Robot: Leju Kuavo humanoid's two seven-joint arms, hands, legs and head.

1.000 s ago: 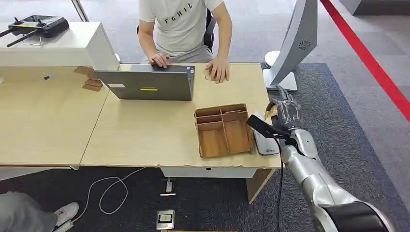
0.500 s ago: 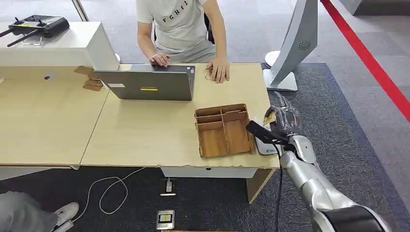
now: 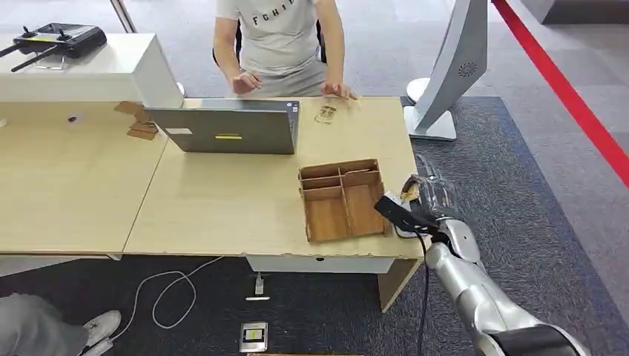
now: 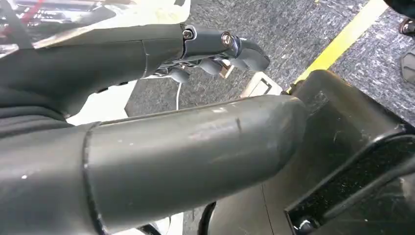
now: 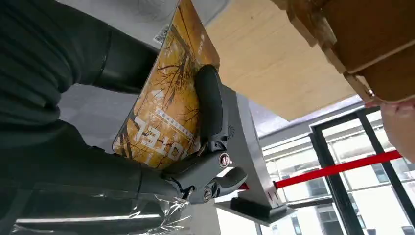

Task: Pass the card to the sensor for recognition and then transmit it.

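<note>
My right hand holds a yellow-orange card printed with bare trees, at the table's near right corner. The right wrist view shows the card close up, pinched flat between the thumb and the fingers behind it. The hand hovers over a white sensor pad lying just right of the wooden tray; most of the pad is hidden under the hand. My left hand hangs by my body with its fingers loosely apart, holding nothing.
A person sits at the far side of the table behind a grey laptop, both hands raised. A small clear item lies near them. A white kiosk stand rises right of the table. A cable trails on the floor.
My right hand has drawn back toward the table's near edge with the card, lower over the sensor pad. The person has lifted both hands off the laptop and table.
</note>
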